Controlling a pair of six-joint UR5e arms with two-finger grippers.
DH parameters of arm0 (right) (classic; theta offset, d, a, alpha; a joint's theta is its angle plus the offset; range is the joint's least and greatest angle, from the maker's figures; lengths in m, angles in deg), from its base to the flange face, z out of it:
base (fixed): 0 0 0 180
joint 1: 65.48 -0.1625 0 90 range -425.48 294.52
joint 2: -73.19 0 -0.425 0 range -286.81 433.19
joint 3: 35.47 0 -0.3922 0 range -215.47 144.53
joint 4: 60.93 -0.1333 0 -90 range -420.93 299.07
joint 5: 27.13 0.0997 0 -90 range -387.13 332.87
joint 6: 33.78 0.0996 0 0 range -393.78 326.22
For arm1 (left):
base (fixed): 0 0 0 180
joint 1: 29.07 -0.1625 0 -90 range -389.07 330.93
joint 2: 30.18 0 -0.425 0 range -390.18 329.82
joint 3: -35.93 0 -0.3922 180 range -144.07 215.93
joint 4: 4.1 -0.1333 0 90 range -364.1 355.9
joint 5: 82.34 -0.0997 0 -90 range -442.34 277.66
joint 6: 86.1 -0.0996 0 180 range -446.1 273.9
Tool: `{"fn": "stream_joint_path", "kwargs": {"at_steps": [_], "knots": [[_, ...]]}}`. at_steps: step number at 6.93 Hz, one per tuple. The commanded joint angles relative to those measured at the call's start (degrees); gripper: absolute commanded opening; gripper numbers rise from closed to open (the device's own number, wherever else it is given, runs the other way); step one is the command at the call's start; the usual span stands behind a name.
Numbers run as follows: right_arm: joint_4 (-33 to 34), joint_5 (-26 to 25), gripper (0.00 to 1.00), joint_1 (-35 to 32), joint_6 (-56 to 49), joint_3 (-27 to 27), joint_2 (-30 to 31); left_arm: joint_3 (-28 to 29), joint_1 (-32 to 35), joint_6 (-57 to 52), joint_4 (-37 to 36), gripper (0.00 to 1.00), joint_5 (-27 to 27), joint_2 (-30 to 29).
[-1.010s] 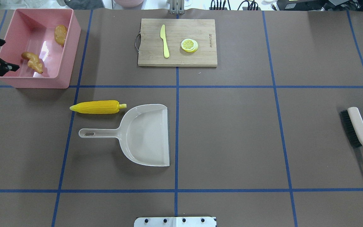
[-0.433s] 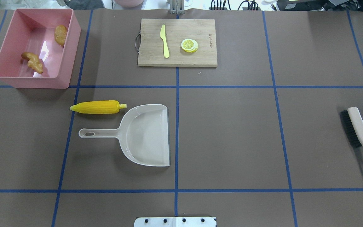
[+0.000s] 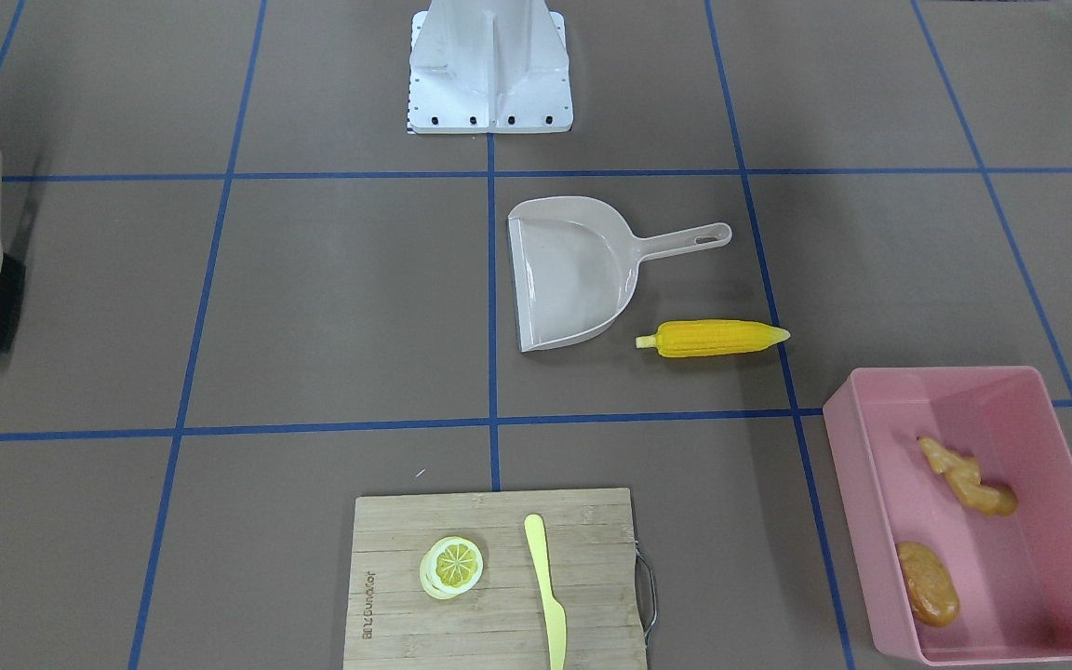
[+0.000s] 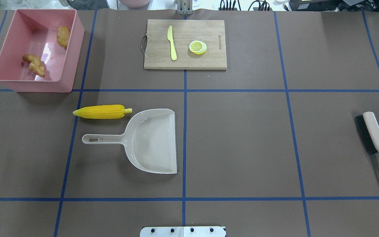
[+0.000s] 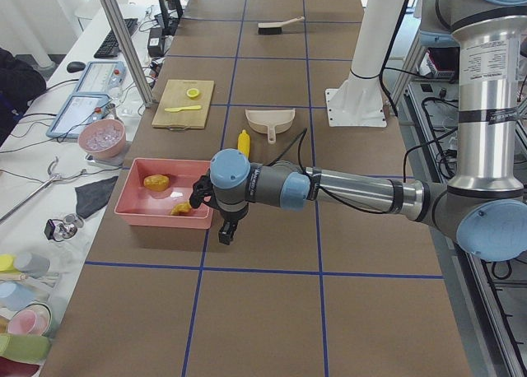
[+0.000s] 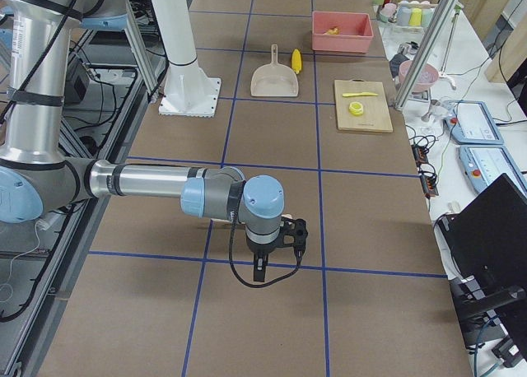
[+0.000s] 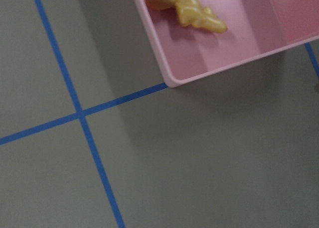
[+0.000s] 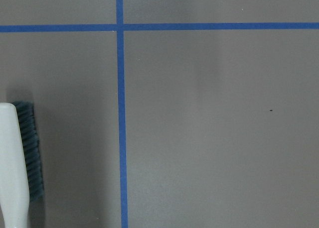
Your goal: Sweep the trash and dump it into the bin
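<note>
The yellow corn cob (image 4: 100, 112) lies on the table just beyond the handle of the empty beige dustpan (image 4: 150, 141); it also shows in the front view (image 3: 713, 339). The ginger root (image 4: 34, 65) and the potato (image 4: 63, 35) lie inside the pink bin (image 4: 35, 86) at the far left. The ginger root shows in the left wrist view (image 7: 187, 6) too. My left gripper (image 5: 218, 225) hangs just outside the bin's near corner; it is open. My right gripper (image 6: 276, 245) is above bare table near the brush (image 4: 373, 135); it is open.
A wooden cutting board (image 4: 185, 44) at the far middle carries a yellow knife (image 4: 172, 42) and a lemon slice (image 4: 197, 47). The brush lies at the right edge, also in the right wrist view (image 8: 12, 168). The robot's base plate (image 4: 183, 231) is at the near edge.
The left gripper, at the overhead view's left edge beside the bin one second ago, has moved out of that view. Nothing on the table has moved.
</note>
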Motion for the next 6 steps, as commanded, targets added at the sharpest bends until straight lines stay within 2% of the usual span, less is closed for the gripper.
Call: {"fn": "stream_joint_path", "kwargs": {"at_steps": [1,3,6], "knots": [[0.0,0.0,1.00,0.0,-0.1,0.0,0.0,0.4,5.0,0.4,-0.1,0.99,-4.9,3.6],[0.0,0.0,1.00,0.0,-0.4,0.0,0.0,5.8,5.9,0.6,-0.3,0.99,-5.4,3.6],[0.0,-0.2,1.00,0.0,-0.3,0.1,0.2,5.0,6.0,0.5,0.1,0.99,-5.4,3.3]]}}
